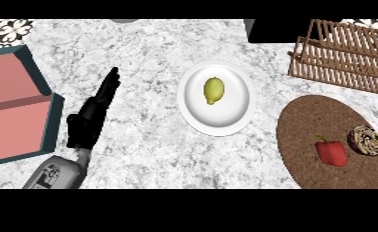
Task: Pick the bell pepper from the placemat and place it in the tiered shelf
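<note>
A red bell pepper [332,152] with a green stem lies on the round brown placemat [310,126] at the lower right. Beside it on the mat sits a round brown-and-white patterned thing [365,139], partly cut by the view's edge. The wooden tiered shelf [336,56] stands at the upper right, just beyond the mat. My left hand [90,116] rests at the left of the counter, fingers straight and pointing up, holding nothing, far from the pepper. My right hand does not show.
A white plate [229,118] with a yellow-green fruit [213,90] sits mid-counter. A pink box with a dark teal rim [26,101] fills the left edge. A black object [273,30] stands at the top, left of the shelf.
</note>
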You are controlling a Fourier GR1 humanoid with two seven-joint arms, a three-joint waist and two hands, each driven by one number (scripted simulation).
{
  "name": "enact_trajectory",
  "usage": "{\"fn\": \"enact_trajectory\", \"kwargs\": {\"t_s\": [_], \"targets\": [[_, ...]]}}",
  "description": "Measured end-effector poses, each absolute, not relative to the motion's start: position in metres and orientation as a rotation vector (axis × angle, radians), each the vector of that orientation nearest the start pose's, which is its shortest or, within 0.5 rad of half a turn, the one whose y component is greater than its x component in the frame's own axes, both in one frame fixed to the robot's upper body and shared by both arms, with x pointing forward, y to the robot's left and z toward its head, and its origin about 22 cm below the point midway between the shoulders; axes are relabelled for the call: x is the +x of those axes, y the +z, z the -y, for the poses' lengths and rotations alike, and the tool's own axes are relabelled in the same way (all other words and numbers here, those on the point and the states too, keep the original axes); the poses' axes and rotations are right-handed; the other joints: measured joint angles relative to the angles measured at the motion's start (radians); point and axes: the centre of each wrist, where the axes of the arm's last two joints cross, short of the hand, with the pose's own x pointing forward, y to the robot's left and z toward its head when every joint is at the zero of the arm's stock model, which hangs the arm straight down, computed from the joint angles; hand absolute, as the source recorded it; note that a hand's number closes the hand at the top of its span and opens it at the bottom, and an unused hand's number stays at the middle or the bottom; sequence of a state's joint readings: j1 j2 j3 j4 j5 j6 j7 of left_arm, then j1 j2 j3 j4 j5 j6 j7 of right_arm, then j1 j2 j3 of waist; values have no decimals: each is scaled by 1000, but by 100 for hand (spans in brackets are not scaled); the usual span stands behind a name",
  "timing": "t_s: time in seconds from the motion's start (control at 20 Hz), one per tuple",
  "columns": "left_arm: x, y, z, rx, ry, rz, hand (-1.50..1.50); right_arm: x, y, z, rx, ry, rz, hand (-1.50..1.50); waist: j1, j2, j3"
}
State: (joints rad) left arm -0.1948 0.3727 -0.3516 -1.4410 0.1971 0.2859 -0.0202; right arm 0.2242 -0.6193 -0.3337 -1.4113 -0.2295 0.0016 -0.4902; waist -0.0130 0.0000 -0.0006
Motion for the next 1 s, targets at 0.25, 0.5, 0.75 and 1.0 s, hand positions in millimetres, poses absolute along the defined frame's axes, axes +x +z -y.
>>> {"fn": "enact_trajectory", "kwargs": {"t_s": [0.25,0.5,0.75,1.0], "targets": [[277,17,-229,126,-241,1576,0,159,88,452,-681,322,1661,-150,-3,-2,-2],[278,17,-229,119,-252,1575,0,157,115,430,-735,562,1472,-150,1,-1,-3],[275,15,-228,119,-250,1572,0,153,141,400,-831,741,1294,-150,1,-2,-3],[282,14,-227,120,-249,1573,0,147,153,361,-872,792,1207,-150,3,-1,-2]]}}
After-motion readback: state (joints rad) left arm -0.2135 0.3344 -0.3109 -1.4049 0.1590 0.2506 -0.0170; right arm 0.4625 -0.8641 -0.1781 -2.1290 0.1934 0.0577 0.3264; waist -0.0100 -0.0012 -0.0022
